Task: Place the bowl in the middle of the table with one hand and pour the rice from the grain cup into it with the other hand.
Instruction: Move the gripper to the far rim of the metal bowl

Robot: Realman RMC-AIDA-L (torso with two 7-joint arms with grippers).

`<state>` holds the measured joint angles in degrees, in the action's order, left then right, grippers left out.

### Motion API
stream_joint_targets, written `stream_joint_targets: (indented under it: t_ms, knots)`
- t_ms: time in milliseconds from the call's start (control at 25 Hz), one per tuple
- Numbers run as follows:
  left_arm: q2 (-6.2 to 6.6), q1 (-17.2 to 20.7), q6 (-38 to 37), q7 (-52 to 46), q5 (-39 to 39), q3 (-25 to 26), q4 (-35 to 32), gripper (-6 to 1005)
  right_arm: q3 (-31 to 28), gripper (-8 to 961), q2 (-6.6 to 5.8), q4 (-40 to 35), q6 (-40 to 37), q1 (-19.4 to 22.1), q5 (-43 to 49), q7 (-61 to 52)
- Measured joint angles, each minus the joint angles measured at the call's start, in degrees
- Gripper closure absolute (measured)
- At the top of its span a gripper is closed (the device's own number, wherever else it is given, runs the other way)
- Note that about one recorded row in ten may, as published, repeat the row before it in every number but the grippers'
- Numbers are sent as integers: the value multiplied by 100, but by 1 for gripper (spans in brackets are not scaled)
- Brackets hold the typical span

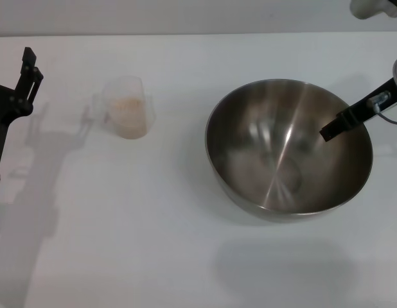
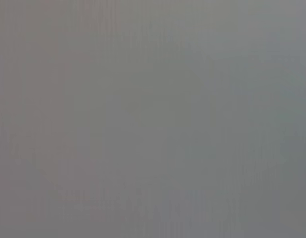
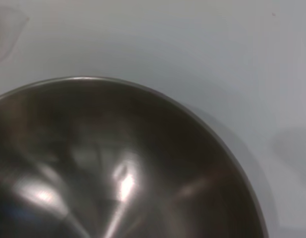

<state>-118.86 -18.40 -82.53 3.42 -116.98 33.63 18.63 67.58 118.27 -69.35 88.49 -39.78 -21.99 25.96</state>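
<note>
The steel bowl (image 1: 288,147) stands on the white table (image 1: 185,256), right of the middle, and looks empty. It fills the lower part of the right wrist view (image 3: 118,163). My right gripper (image 1: 328,131) reaches in over the bowl's right rim, with its tip inside the bowl. The clear grain cup (image 1: 126,106) stands upright at the left middle, with pale rice (image 1: 129,119) in it and its handle to the left. A corner of the cup shows in the right wrist view (image 3: 3,30). My left gripper (image 1: 31,64) is open and empty at the far left, apart from the cup.
The table's far edge (image 1: 185,34) runs across the top of the head view. A white part of the robot (image 1: 372,8) shows at the top right. The left wrist view is a plain grey field.
</note>
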Motion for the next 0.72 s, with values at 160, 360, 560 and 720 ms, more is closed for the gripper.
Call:
stream_joint_targets:
  t_ms: [160,360,560,720]
  knots:
    - [2,-7,0,5,0,3,0,196,2,276,2,69,-19,-32,11,82]
    - [4,-8,0,0,0,4,0,196,7,510,3,167,-64,-63,20,154]
    - [-2,-6,1,-12,0,-7,0,197,10,682,3,207,-71,-61,5,192]
    - [-4,-6,1,-17,0,-25,5,198,-12,817,22,159,-73,-26,-14,214]
